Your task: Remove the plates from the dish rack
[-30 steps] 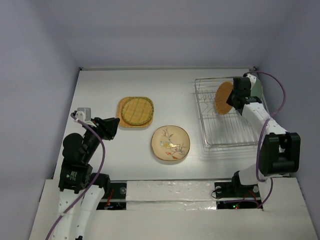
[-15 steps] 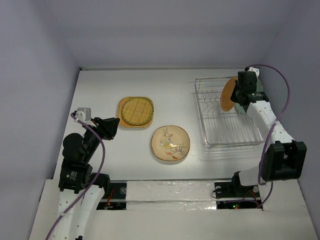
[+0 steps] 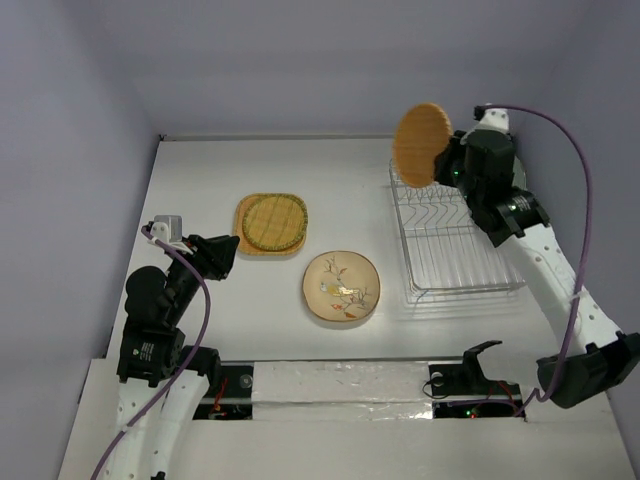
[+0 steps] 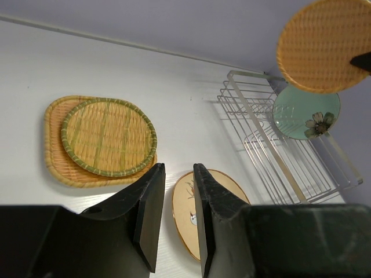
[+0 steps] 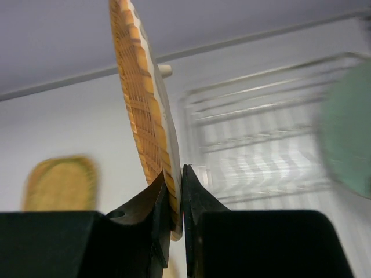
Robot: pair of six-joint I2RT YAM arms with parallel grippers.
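Note:
My right gripper (image 3: 452, 166) is shut on the lower rim of the orange round plate (image 3: 421, 145) and holds it upright, high above the far left corner of the silver wire dish rack (image 3: 460, 250). The right wrist view shows the plate's edge (image 5: 142, 98) pinched between my right gripper's (image 5: 174, 174) fingers. The pale green plate (image 4: 306, 113) still stands in the rack (image 4: 278, 156). The yellow-green checked plate (image 3: 273, 220) lies on the orange rounded-square plate (image 3: 240, 240). The cream flower plate (image 3: 341, 286) lies flat at the centre. My left gripper (image 3: 226, 256) is slightly open and empty (image 4: 177, 168).
Grey walls close in the table at the back and both sides. The rack's upright dividers (image 5: 255, 145) stand below and to the right of the held plate. The left arm rests near the table's front left.
My right gripper has lifted the orange round plate up out of the rack and a little to the left. The left arm has not moved.

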